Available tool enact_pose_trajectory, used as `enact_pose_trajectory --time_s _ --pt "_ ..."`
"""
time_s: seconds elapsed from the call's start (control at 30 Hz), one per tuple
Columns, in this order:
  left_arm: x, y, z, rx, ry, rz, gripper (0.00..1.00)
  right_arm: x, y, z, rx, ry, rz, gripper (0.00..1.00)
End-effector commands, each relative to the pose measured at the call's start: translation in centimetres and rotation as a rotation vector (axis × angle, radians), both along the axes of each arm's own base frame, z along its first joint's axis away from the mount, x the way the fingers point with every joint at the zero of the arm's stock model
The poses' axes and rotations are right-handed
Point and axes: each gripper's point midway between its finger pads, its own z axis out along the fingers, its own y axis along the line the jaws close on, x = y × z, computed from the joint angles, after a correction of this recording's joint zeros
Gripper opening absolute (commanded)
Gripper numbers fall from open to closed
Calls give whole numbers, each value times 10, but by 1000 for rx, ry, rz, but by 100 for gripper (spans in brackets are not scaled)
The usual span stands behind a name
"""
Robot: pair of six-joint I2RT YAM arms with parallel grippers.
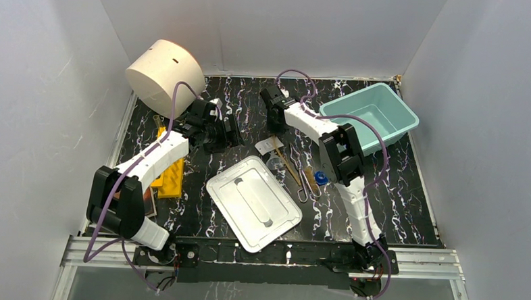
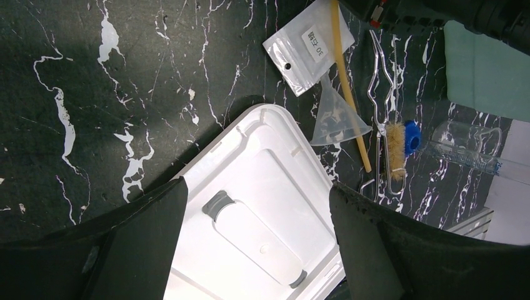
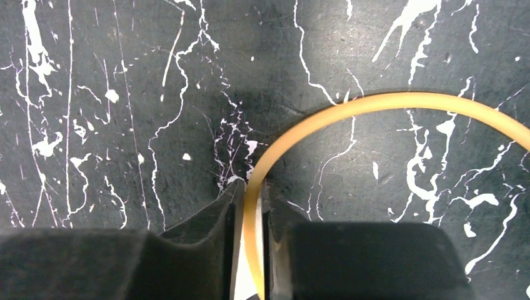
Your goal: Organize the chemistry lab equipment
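From above, you have your left gripper (image 1: 228,133) over the dark marbled worktop (image 1: 409,197), just beyond the white lid (image 1: 254,203), which lies flat near the arm bases. Your right gripper (image 1: 275,123) points down just beyond the white packet (image 1: 268,145). The rest of the equipment lies in a loose cluster between the lid and the right arm: the rubber tubing (image 1: 289,166) runs diagonally from the packet, the clear funnel (image 1: 274,165) sits beside it, and the tongs (image 1: 306,184) and blue cap (image 1: 321,179) lie close together. The teal bin (image 1: 369,117) stands at the far right corner with none of these items in it, and a cream drum (image 1: 164,74) leans at the far left. In your left wrist view, the left gripper (image 2: 257,187) is spread wide with nothing between its fingers (image 2: 144,250) and hovers above the lid (image 2: 250,156). Past it you can see the packet (image 2: 309,47), the tubing (image 2: 350,87) crossing the funnel (image 2: 337,122), the tongs (image 2: 381,81), the blue cap (image 2: 410,137) and a glass flask (image 2: 469,140) on its side. In your right wrist view, the right gripper (image 3: 252,194) has its fingers (image 3: 206,231) drawn in narrowly on either side of the tubing (image 3: 375,103), which curves away across the worktop (image 3: 125,94). A thin pale sliver shows beside the tube, so you cannot tell whether it is pinched.
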Motion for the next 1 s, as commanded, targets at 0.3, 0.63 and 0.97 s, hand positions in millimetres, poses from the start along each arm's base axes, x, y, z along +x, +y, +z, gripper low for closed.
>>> enact_pose_trajectory --time_s 0.3,0.63,0.97 --pt "18 -4 28 16 -107 -51 85 28 -4 89 -1 -195 -5 12" --pt "24 -6 33 19 -127 -58 85 18 6 210 206 -384 113 0" --pt "30 -9 41 -1 -157 -59 86 17 -64 360 262 -722 58 0"
